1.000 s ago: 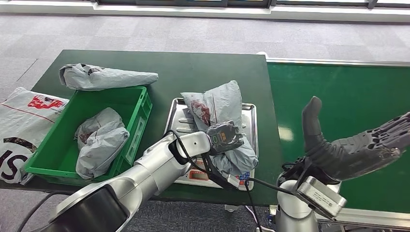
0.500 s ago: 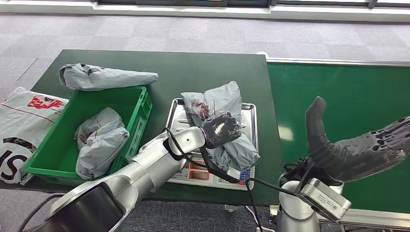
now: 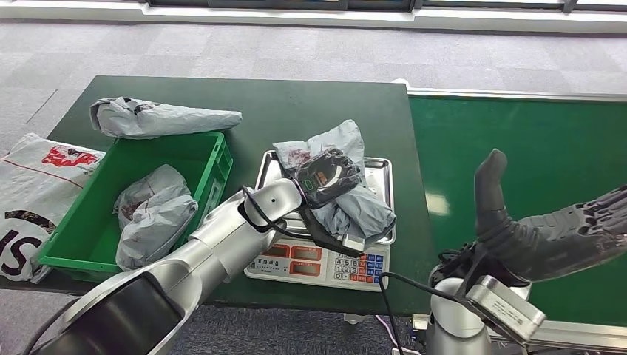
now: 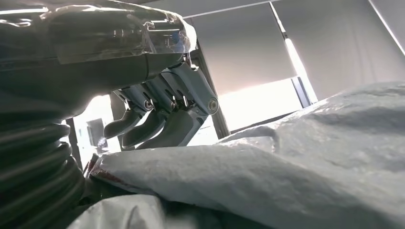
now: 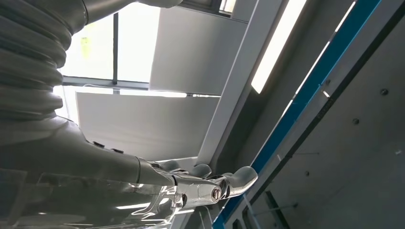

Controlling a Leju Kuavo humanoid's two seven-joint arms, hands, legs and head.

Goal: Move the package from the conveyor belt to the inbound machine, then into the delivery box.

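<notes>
The grey package point(image 3: 347, 194) is being lifted off the steel pan of the inbound machine point(image 3: 325, 214), its long axis running from the near right corner toward the far left. A dark red printed patch is seen at its far left end; no text is legible. The left hand point(image 3: 323, 176) grips it and is lifting it, fingers point(image 4: 157, 125) curled onto the wrap. The right hand point(image 3: 547, 229) is held spread over the conveyor belt point(image 3: 517, 140), holding nothing

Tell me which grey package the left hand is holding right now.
The package from the scale tray: the left hand holds it and is raising it. The package in the green crate and the one on the table behind the crate lie untouched.
</notes>
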